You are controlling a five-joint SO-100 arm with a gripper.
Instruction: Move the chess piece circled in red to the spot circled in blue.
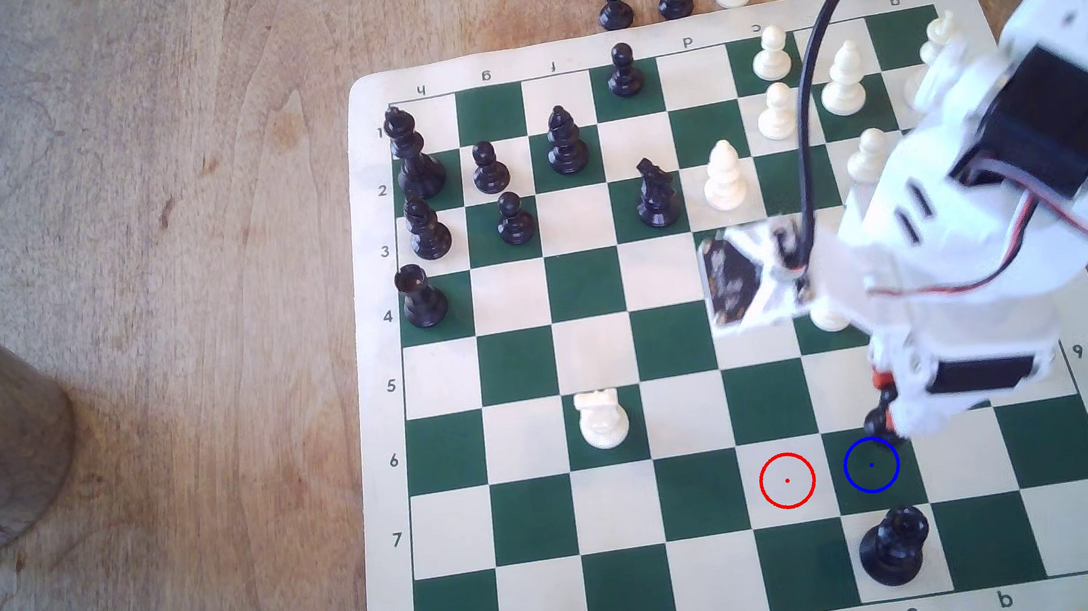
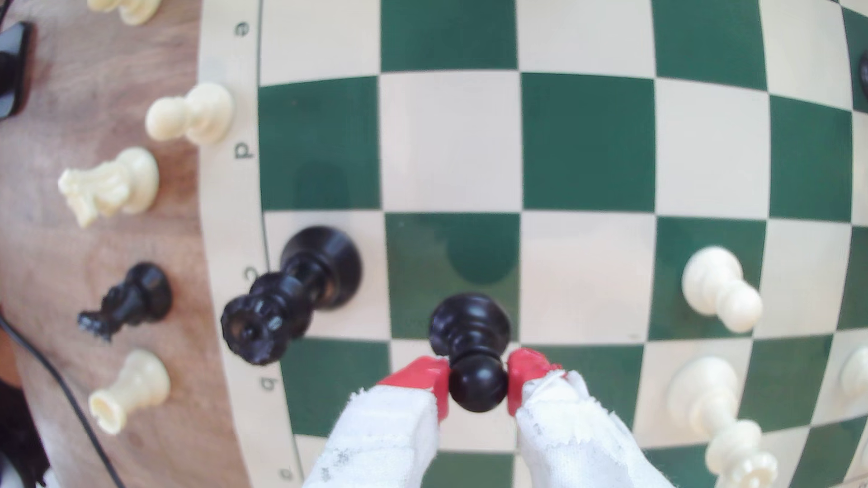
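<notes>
gripper (image 2: 478,382): clamped on the pawn's (image 2: 472,347) ball head | wrist view gives you that grip; pawn base over a dark green square | exterior view gives you the blue ring (image 1: 871,464), pawn (image 1: 879,421) just above its edge

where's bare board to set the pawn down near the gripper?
The gripper holds the black pawn over the bare blue-ringed green square. The red-ringed cream square beside it is bare too. Crowded: the crowned black piece borders on row 8.
</notes>
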